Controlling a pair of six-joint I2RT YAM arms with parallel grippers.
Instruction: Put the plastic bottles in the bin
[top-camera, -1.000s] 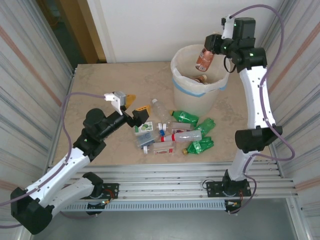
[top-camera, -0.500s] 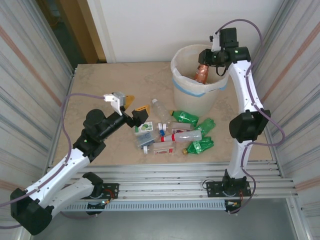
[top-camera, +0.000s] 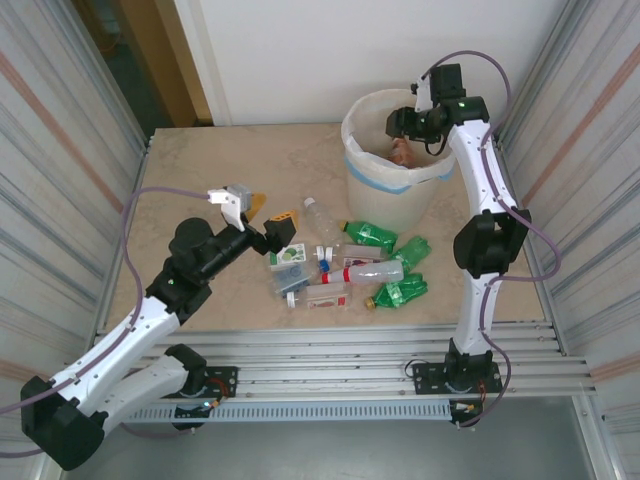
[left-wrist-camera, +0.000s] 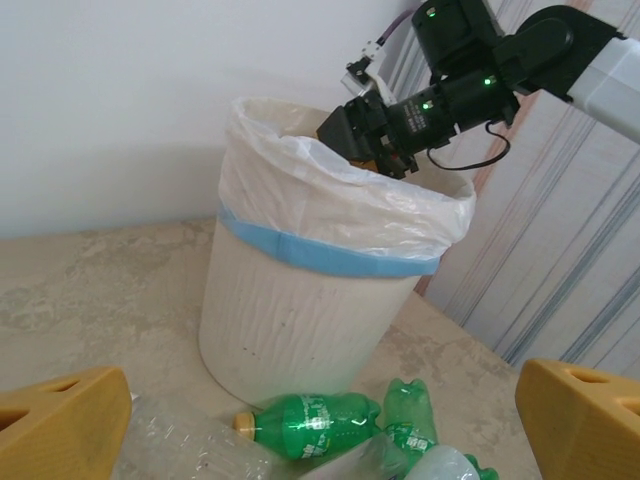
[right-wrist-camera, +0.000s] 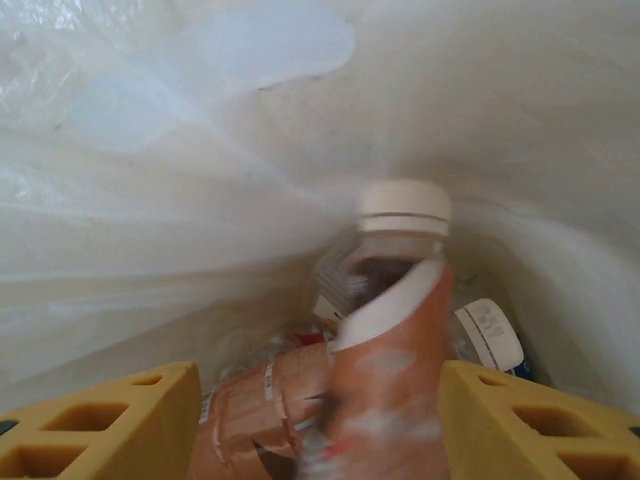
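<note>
Between the parted jaws of your right gripper (right-wrist-camera: 320, 378), down inside the bin (top-camera: 390, 205), a brown-label bottle (right-wrist-camera: 390, 390) hangs blurred and loose above other bottles (right-wrist-camera: 255, 400) already dropped, while several loose bottles (top-camera: 375, 270) wait on the table (top-camera: 220, 160) just ahead of your wide, empty left gripper (top-camera: 272, 212).

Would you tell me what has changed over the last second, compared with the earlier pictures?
The right hand came down from above the bin to its rim and opened, letting go of the brown bottle, which now drops inside. The left hand stayed open over the table, and the loose bottles there did not move.
</note>
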